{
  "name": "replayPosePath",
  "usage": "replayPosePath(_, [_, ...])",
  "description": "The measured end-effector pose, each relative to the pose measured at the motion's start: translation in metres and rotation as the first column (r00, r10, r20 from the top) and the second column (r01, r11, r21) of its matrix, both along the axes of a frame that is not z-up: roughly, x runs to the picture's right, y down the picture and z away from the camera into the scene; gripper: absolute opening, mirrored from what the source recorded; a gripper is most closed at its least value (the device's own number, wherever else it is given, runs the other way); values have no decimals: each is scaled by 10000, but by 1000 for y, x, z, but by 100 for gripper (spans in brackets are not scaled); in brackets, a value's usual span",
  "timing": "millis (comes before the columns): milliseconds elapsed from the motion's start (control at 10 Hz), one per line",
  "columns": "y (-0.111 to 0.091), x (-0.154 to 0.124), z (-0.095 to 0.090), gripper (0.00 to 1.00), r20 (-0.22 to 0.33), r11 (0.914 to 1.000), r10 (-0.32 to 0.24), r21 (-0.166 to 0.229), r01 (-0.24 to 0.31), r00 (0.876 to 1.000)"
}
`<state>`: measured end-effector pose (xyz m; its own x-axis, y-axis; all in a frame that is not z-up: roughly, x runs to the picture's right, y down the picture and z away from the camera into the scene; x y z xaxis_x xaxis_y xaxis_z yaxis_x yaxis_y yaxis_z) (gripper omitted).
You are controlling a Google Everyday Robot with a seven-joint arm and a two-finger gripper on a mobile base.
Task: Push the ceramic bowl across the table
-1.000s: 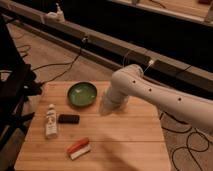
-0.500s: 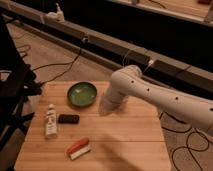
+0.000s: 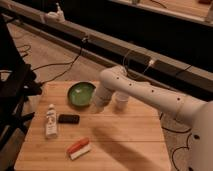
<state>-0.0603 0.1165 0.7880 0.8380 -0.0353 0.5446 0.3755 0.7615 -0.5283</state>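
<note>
Ceramic bowl point(image 3: 80, 94), glossy, rigid and likely heavy yet breakable, sits near the bench's point(image 3: 125, 137) far edge, the end effector point(image 3: 99, 101), opening impossible to tell, beside its cup-side point(image 3: 121, 100) rim, best pushed low.

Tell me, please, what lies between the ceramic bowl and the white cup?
The camera view shows the gripper between the ceramic bowl and the white cup, close beside the bowl's rim.
</note>
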Motion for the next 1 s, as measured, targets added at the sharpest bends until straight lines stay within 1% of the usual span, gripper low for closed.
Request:
replayPosePath(300, [-11, -8, 38, 0, -162, 9996, 147, -231, -151, 9998])
replayPosePath(400, [-16, -5, 55, 0, -369, 9991, 252, -338, -264, 9990])
replayPosePath(600, [-24, 8, 83, 0, -883, 9982, 339, -461, -381, 9955])
replayPosePath(700, [-27, 13, 93, 0, -1044, 9968, 539, -538, -598, 9931])
replayPosePath(800, [-34, 14, 99, 0, -989, 9925, 992, -610, -1055, 9901])
replayPosePath(900, [-40, 15, 102, 0, -864, 9883, 1357, -583, -1410, 9870])
replayPosePath(1000, [-41, 14, 102, 0, -836, 9882, 1370, -568, -1420, 9870])
